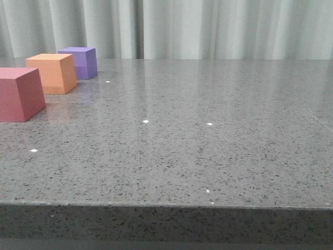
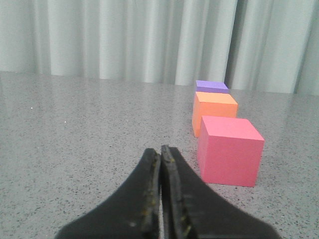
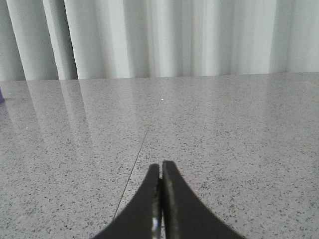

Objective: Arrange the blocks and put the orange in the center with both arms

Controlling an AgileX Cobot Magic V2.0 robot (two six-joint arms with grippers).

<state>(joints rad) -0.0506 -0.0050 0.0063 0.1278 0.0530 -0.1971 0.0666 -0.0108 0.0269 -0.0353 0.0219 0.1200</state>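
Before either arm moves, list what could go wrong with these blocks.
1. The left gripper is shut, with the pinkish-red cube close ahead; advancing without opening would likely shove it.
2. The orange cube sits closely between the pinkish-red and purple cube, so fingers may bump a neighbour.
3. The right gripper, also shut, sees only a sliver of purple; its reach across may be long.

A grey speckled stone table is stretching across all three views, its polished top catching small bright glints of light and showing a thick front edge in the front view. A pale pleated curtain is hanging behind the table's far edge, filling the background.
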